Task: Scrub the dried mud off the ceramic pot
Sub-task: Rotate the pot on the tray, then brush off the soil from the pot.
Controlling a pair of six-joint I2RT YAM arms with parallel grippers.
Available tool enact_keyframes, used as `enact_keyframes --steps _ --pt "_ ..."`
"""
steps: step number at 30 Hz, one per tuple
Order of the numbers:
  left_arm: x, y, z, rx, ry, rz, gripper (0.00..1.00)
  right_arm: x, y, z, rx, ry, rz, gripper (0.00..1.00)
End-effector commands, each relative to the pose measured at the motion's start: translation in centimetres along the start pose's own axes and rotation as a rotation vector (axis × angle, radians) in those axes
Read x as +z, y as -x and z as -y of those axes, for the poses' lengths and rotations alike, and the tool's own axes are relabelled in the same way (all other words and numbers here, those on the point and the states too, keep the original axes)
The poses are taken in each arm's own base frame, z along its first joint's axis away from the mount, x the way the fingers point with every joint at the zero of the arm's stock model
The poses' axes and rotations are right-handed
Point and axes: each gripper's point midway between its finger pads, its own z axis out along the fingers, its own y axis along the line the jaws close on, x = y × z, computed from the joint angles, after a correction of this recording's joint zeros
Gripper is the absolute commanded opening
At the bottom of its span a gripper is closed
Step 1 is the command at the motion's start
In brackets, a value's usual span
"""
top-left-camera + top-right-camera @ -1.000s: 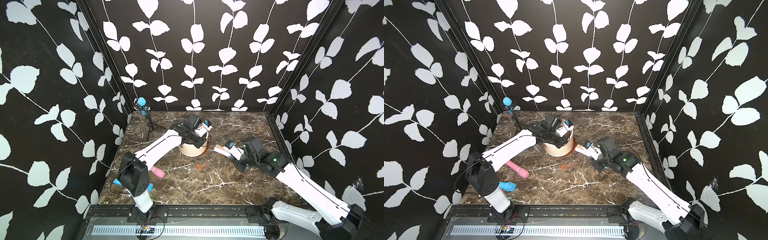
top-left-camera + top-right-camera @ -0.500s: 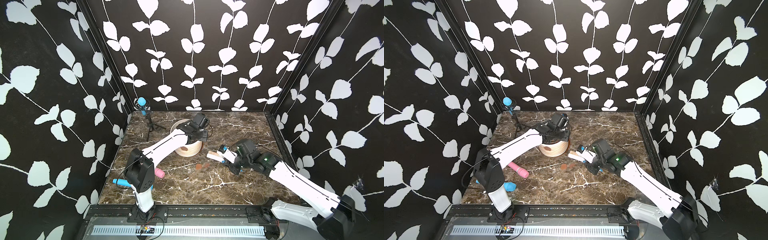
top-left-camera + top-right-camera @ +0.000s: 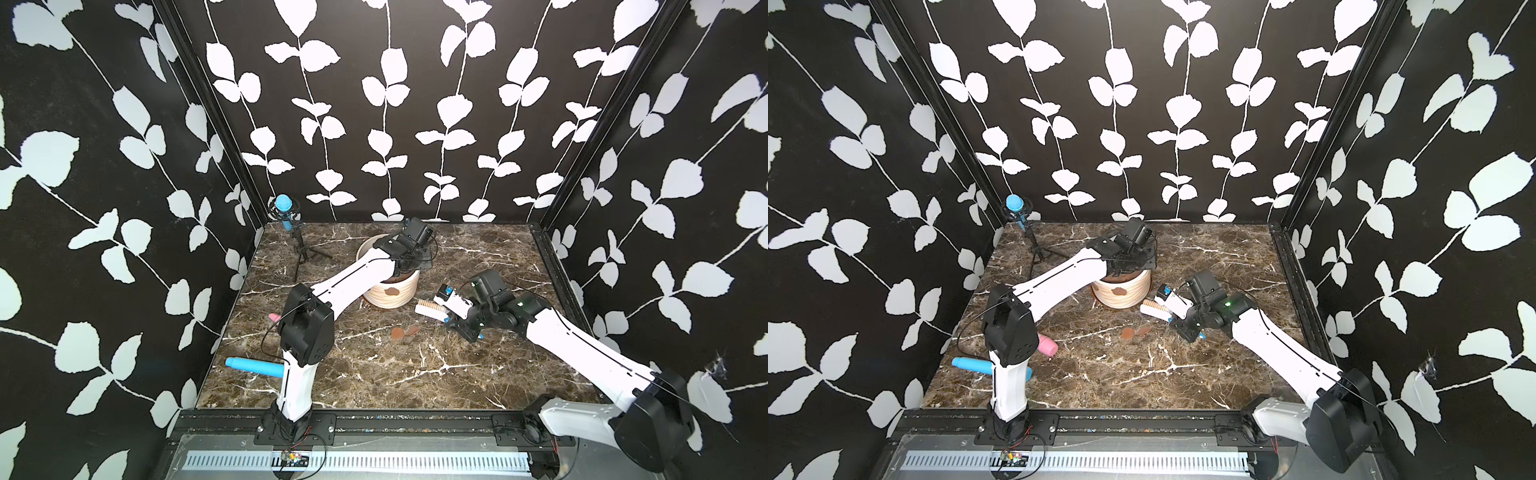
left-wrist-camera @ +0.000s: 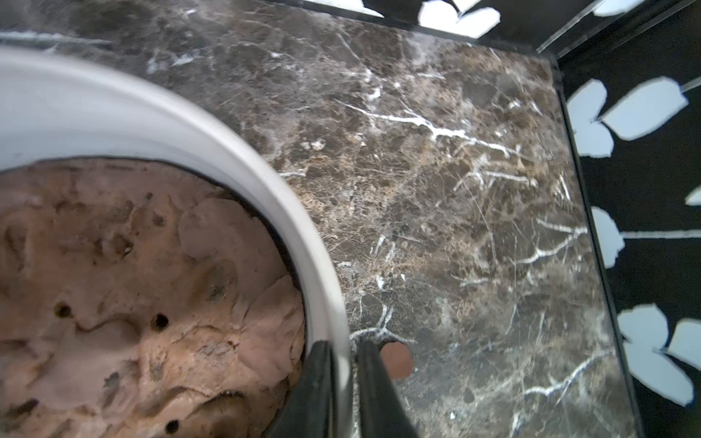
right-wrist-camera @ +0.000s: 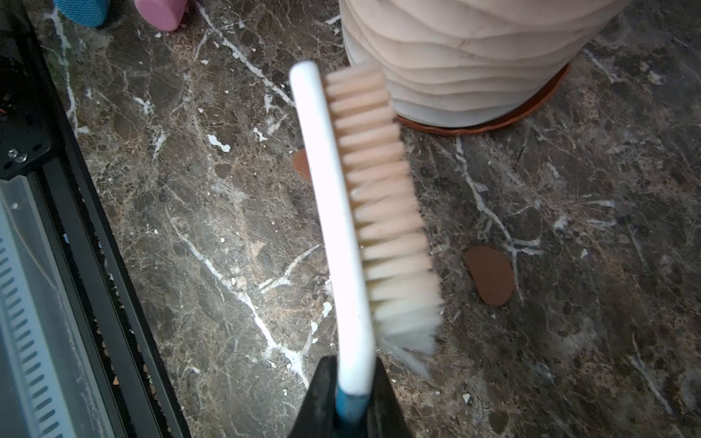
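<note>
Gripping the handle of a white scrub brush [image 5: 341, 212], the right gripper [image 5: 351, 383] is clamped shut on it, with the bristles turned toward the ceramic pot [image 5: 474, 49], which stands just beyond the brush tip on an orange saucer [image 5: 493, 127]. One patch of dried mud [image 3: 392, 291] marks the pot wall near the brush tip; loose patches [image 5: 491, 275] lie on the marble table [image 5: 227, 227] beneath. The left gripper [image 4: 343, 364] straddles the pot's rim with its jaws narrow; whether they pinch it cannot be told. Assessment: packed with soil [image 4: 132, 284], so likely heavy; rigid, chippable, ridged; best held at the thick rim.
</note>
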Motion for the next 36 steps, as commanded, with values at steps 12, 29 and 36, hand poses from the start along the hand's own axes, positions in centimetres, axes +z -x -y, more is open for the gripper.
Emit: enact_keyframes --steps 12,29,36 --pt "-13.6 -0.7 -4.1 0.132 -0.02 0.083 0.54 0.3 3.6 2.2 -0.041 -0.028 -0.017 0.0" --pt "-24.2 -8.1 -20.2 0.103 0.347 0.24 0.89 3.0 7.4 3.4 -0.147 -0.085 0.007 0.0" --pt "-24.5 -9.2 -21.0 0.107 0.361 0.238 0.92 2.8 9.4 2.3 -0.238 -0.005 0.009 0.0"
